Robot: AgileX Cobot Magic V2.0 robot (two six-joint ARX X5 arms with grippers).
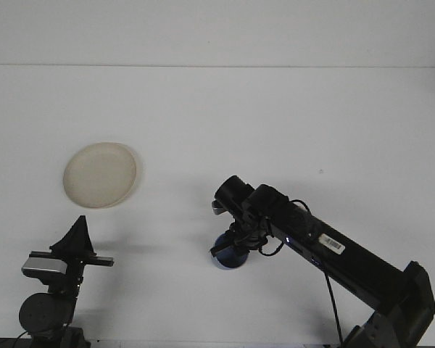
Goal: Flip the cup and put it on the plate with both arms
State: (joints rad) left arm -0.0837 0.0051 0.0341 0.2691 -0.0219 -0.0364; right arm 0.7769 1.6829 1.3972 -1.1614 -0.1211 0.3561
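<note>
A small blue cup is low over the white table, or resting on it, just right of centre at the front. My right gripper reaches down from the right and is shut on the blue cup, hiding its upper part. A cream round plate lies flat at the left, well apart from the cup. My left gripper stands at the front left below the plate, pointing up, its fingers drawn together to a point with nothing in them.
The right arm runs diagonally from the bottom right corner to the cup. The table's far edge meets a pale wall.
</note>
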